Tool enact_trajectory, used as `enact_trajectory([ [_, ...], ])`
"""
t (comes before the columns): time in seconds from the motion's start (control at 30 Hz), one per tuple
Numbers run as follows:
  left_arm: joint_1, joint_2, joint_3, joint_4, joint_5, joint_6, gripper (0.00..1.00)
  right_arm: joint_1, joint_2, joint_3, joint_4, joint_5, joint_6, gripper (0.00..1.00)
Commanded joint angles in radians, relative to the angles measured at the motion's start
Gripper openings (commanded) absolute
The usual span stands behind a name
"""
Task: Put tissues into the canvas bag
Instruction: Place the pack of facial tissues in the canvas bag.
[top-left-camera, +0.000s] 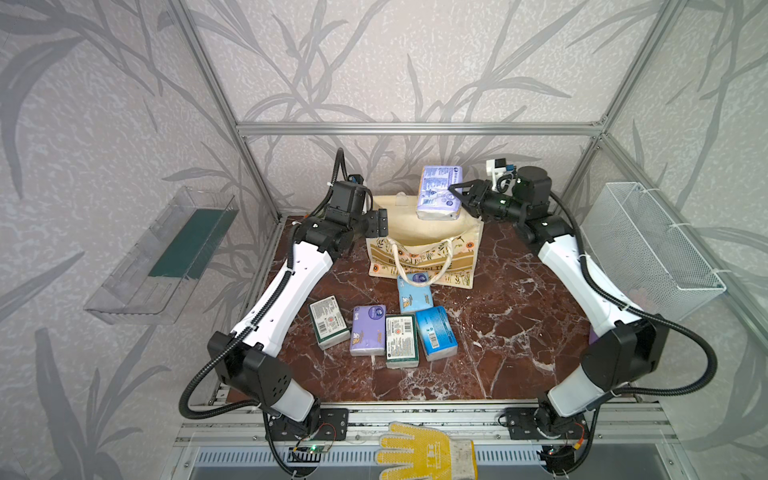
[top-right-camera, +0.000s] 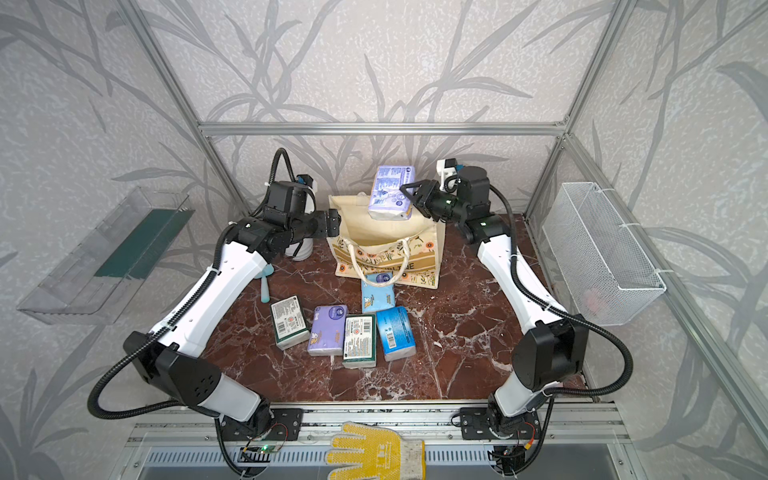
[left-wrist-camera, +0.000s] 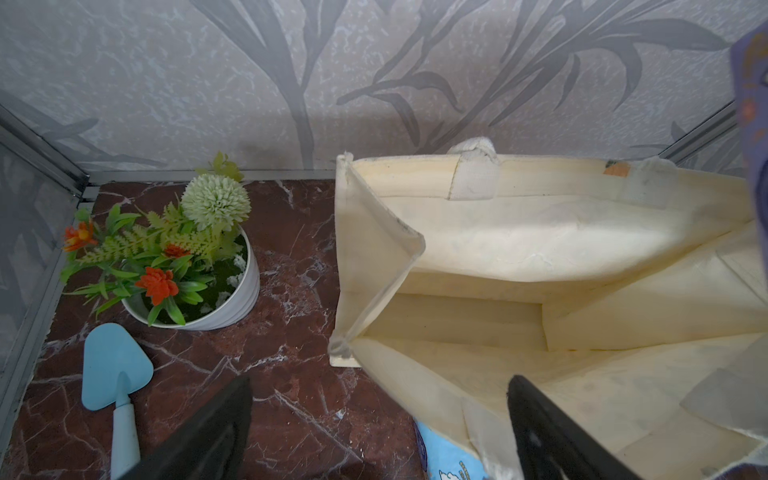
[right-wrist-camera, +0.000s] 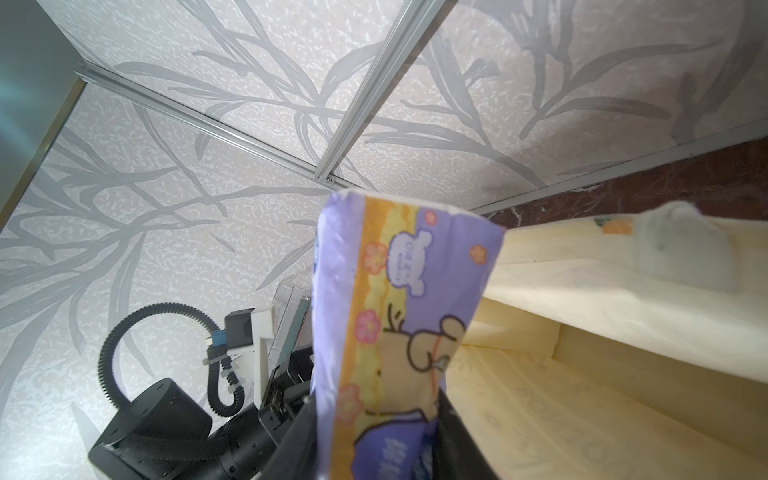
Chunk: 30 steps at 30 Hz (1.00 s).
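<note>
The cream canvas bag (top-left-camera: 424, 249) (top-right-camera: 386, 245) stands open at the back of the table. My right gripper (top-left-camera: 455, 195) (right-wrist-camera: 376, 409) is shut on a lilac tissue pack (top-left-camera: 438, 193) (top-right-camera: 390, 193) (right-wrist-camera: 407, 316), held upright over the bag's mouth. My left gripper (top-left-camera: 380, 222) (left-wrist-camera: 380, 382) is open at the bag's left rim, with one finger (left-wrist-camera: 216, 428) outside and the other over the inside. In front of the bag lie several packs: a light blue one (top-left-camera: 413, 291) under the handle, then two green ones (top-left-camera: 328, 322) (top-left-camera: 401, 340), a lilac one (top-left-camera: 368, 330) and a blue one (top-left-camera: 436, 332).
A white pot of artificial flowers (left-wrist-camera: 195, 270) and a light blue trowel (left-wrist-camera: 114, 374) sit left of the bag. A white wire basket (top-left-camera: 652, 249) hangs on the right wall and a clear plastic tray (top-left-camera: 166, 257) on the left. A yellow glove (top-left-camera: 424, 453) lies on the front rail.
</note>
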Motion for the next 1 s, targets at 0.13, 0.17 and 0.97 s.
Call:
enact_trajectory([
  [0.13, 0.022, 0.043, 0.051, 0.012, 0.06, 0.083, 0.9, 0.074, 0.119, 0.157, -0.084, 0.054, -0.118, 0.37],
  [0.17, 0.025, 0.056, 0.061, 0.012, 0.058, 0.089, 0.89, 0.075, 0.127, 0.161, -0.083, 0.056, -0.118, 0.37],
  [0.97, 0.05, 0.349, 0.367, -0.131, 0.145, 0.092, 0.04, 0.083, 0.207, 0.125, -0.15, 0.065, -0.199, 0.37],
])
